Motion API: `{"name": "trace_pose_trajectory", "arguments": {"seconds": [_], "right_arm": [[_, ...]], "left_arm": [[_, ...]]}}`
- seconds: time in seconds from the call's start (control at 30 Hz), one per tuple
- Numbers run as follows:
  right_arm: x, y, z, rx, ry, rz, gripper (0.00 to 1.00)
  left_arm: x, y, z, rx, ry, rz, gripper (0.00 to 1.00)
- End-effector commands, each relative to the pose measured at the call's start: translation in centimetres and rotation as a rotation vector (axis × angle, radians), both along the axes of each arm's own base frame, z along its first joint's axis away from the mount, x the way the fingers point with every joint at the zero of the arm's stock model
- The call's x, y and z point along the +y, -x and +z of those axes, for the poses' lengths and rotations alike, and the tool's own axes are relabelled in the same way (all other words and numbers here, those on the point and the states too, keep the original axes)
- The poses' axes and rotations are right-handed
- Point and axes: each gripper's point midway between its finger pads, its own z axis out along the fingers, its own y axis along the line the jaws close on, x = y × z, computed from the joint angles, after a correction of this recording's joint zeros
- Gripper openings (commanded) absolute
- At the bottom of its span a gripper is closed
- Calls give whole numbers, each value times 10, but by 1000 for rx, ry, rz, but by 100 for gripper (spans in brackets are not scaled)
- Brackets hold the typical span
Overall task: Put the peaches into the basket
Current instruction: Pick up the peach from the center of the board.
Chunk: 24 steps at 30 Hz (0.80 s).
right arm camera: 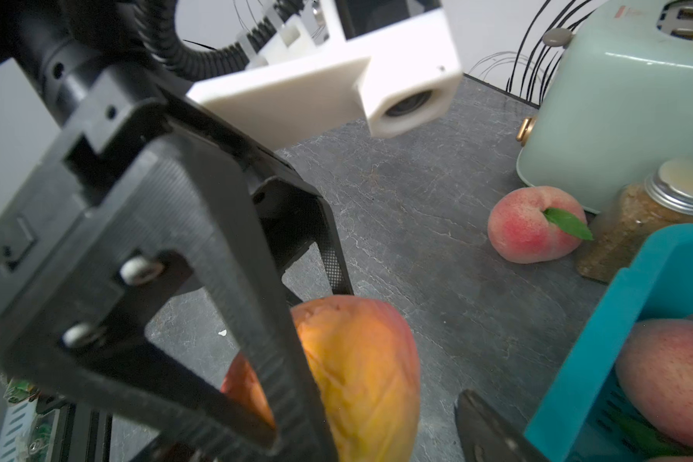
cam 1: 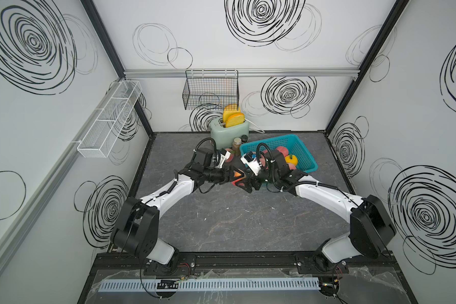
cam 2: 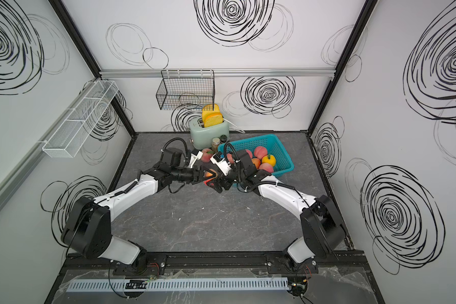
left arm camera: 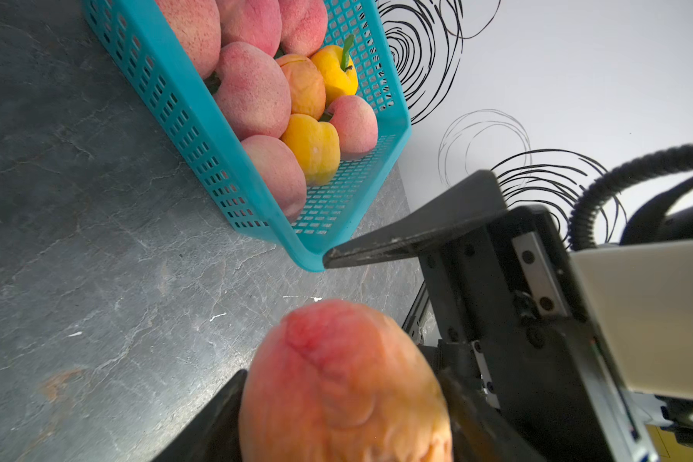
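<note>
My left gripper (cam 1: 235, 174) is shut on an orange-red peach (left arm camera: 345, 384), held just above the table in front of the teal basket (cam 1: 304, 155). My right gripper (cam 1: 244, 182) meets it from the other side, open. One of its fingers (right arm camera: 493, 432) stands apart from the peach (right arm camera: 361, 380), and another finger (left arm camera: 397, 240) points past it. Several pink and yellow-orange peaches (left arm camera: 253, 88) lie in the basket (left arm camera: 201, 132). A pink peach with a leaf (right arm camera: 533, 228) sits on the table beside the basket's left end (cam 2: 206, 155).
A mint toaster (cam 1: 229, 130) with bread slices and a lidded glass jar (cam 1: 236, 146) stand behind the loose peach. A black wire basket (cam 1: 211, 89) hangs on the back wall, a white mesh rack (cam 1: 108, 121) on the left wall.
</note>
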Motion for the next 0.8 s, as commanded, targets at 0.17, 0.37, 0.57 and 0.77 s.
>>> {"name": "trace_pose_trajectory", "arguments": {"seconds": [0.17, 0.37, 0.57, 0.77], "right_arm": [[11, 0, 8, -21, -32, 49, 87], [12, 1, 3, -9, -25, 54, 86], [13, 2, 3, -3, -29, 62, 77], [12, 3, 1, 2, -30, 66, 64]], "left_arm": [[-6, 0, 24, -61, 42, -21, 73], [-6, 0, 26, -64, 48, -24, 72], [-7, 1, 25, -62, 49, -29, 72], [-6, 2, 27, -64, 54, -27, 72]]}}
